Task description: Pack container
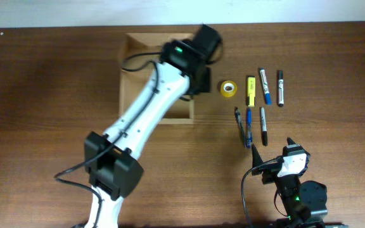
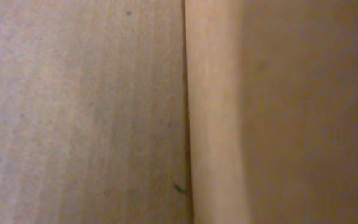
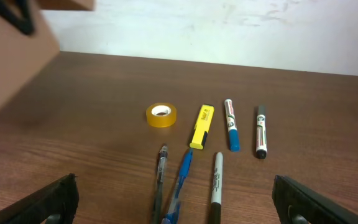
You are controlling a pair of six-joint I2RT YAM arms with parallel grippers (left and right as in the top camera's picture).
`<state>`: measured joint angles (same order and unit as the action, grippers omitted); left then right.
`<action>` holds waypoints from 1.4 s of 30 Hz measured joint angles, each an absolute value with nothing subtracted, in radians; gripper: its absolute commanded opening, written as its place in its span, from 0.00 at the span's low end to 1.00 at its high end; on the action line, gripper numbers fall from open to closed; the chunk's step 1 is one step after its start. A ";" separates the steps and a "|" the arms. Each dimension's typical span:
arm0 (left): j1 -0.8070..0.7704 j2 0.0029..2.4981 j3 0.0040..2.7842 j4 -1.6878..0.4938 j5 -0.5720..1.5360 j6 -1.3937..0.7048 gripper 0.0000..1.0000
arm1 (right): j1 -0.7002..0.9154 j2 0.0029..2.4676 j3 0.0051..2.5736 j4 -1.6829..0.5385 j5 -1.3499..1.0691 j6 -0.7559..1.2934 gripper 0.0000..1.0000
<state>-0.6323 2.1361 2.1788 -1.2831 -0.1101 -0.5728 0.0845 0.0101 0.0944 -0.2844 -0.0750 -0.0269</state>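
The container [image 1: 146, 76] is an open tan cardboard box at the back middle of the table. My left gripper [image 1: 201, 78] reaches over it and sits at its right side, shut on the cardboard there. The left wrist view is filled with blurred cardboard [image 2: 216, 112], and no fingers show in it. In the right wrist view the container's side [image 3: 11, 62] rises at the far left, with a black finger [image 3: 17, 15] at its top edge. My right gripper [image 1: 272, 151] [image 3: 176, 205] stands open near the front edge, holding nothing and pointing towards the pens.
To the right of the container lie a yellow tape roll [image 1: 228, 88] [image 3: 161, 115], a yellow highlighter [image 1: 250, 90] [image 3: 201, 126], a blue marker [image 1: 265, 85] and a black marker [image 1: 280, 87]. Closer to my right gripper are a dark pen [image 3: 160, 183], a blue pen [image 3: 179, 183] and a black-and-white marker [image 3: 216, 183].
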 measured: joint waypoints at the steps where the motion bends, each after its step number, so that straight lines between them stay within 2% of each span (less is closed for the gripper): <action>1: -0.652 2.136 2.179 -1.263 -0.114 -0.588 0.02 | 0.084 0.010 0.094 -0.284 -0.075 -0.027 0.99; 9: -0.721 2.207 2.185 -1.180 -0.132 -0.672 0.02 | 0.084 0.010 0.094 -0.284 -0.075 -0.027 0.99; 24: -0.669 2.357 2.185 -1.132 -0.140 -0.705 0.02 | 0.084 0.010 0.094 -0.284 -0.075 -0.027 0.99; 31: -0.654 2.368 2.185 -1.116 -0.147 -0.705 0.10 | 0.084 0.010 0.094 -0.284 -0.075 -0.027 0.99; 34: -0.654 2.372 2.185 -1.116 -0.149 -0.703 0.33 | 0.084 0.010 0.094 -0.284 -0.075 -0.027 0.99; 36: -0.654 2.372 2.185 -1.116 -0.151 -0.702 0.38 | 0.084 0.010 0.094 -0.284 -0.075 -0.027 0.99; 42: -0.654 2.373 2.187 -1.122 -0.151 -0.688 0.40 | 0.084 0.010 0.094 -0.284 -0.075 -0.026 0.99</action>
